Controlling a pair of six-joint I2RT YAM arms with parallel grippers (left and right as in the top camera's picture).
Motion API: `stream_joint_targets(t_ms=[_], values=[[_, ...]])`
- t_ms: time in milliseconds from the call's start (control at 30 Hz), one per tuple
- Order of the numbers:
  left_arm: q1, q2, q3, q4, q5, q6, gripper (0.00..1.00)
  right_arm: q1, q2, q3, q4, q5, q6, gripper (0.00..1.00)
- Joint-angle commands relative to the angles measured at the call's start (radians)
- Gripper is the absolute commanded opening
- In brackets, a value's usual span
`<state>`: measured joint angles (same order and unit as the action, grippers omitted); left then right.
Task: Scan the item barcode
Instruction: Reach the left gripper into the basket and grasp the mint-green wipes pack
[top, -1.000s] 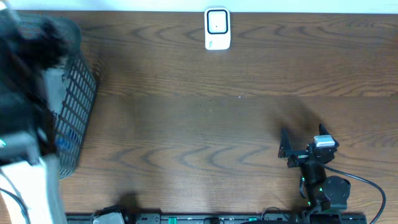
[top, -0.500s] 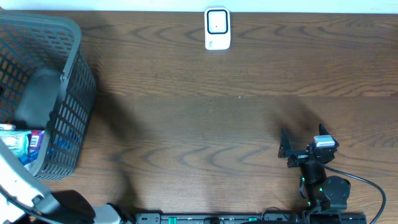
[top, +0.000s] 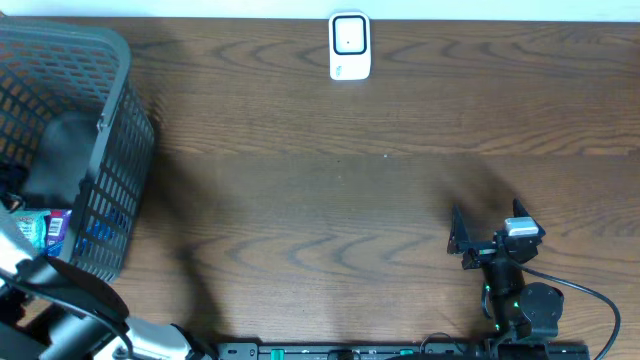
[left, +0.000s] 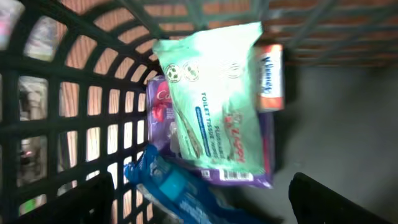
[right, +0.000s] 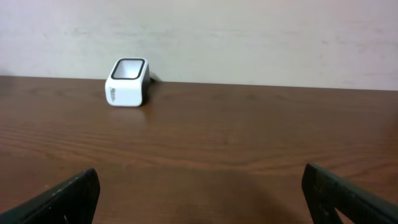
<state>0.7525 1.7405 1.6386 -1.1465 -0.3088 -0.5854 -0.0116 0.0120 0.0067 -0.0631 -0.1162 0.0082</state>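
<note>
Risk imo: left tool (left: 205, 202), spread wide over wipes pack (left: 211, 99), could snag basket (left: 37, 124) mesh or lift purple pack (left: 266, 152) too; right tool (right: 199, 196) spread, empty.

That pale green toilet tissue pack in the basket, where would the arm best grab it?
Probably across its narrow width, near the middle, coming straight down from above. The green pack lies flat on top of the other packets, and the basket walls block a sideways approach.
</note>
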Motion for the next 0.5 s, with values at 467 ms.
stream_joint_targets(t_ms=[467], values=[[-0.020,0.108,-0.188,0.208,-0.134,-0.037,0.87,0.001,-0.005,0.000,-0.004,-0.006,0.013,0.99]])
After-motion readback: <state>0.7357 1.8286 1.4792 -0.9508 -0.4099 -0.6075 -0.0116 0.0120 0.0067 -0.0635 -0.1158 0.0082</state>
